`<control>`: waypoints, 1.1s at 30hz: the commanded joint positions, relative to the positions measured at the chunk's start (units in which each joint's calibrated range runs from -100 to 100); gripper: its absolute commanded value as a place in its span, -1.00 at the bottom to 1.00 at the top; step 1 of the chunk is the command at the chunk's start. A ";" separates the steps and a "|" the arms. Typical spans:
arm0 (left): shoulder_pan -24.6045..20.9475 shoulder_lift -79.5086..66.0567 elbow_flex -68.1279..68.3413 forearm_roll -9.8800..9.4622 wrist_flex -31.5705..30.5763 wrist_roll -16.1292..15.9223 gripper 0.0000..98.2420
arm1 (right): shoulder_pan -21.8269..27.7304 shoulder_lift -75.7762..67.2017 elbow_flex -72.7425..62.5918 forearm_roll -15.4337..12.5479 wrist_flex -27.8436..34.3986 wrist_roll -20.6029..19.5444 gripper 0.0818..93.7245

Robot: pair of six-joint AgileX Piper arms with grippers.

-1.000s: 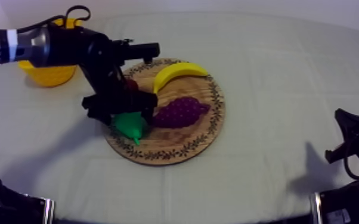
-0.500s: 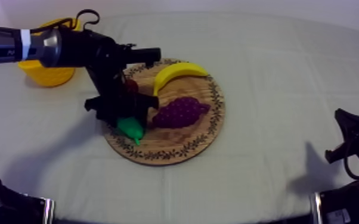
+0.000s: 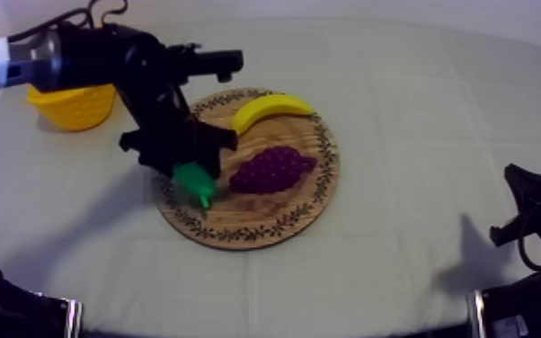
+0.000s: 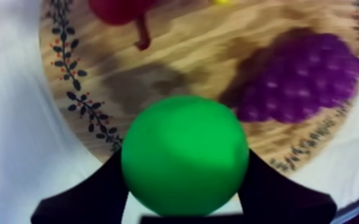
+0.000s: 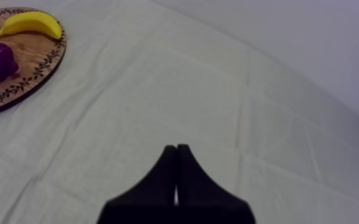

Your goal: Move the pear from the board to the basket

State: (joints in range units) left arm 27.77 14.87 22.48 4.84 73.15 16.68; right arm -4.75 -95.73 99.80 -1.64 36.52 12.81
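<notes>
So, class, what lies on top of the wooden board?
A banana, grapes and a small red fruit lie on the wooden board. The left gripper holds the pear over its rim, hiding the patch beneath.

Soft, even overhead light, diffuse shadows across the cloth (image 3: 400, 135)

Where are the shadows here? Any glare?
Top view: soft arm shadow on the cloth left of the wooden board, no glare. Left wrist view: dark shadow on the board beyond the pear in the left hand, another beside the grapes.
</notes>
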 commanded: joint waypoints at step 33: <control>-6.44 -12.68 -23.74 -4.39 25.17 -3.81 0.01 | 0.00 -0.03 -0.02 0.01 0.02 0.01 -1.00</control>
State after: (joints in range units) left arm 23.21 1.95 -1.19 0.59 98.28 13.42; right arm -4.75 -95.73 99.80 -1.64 36.52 12.81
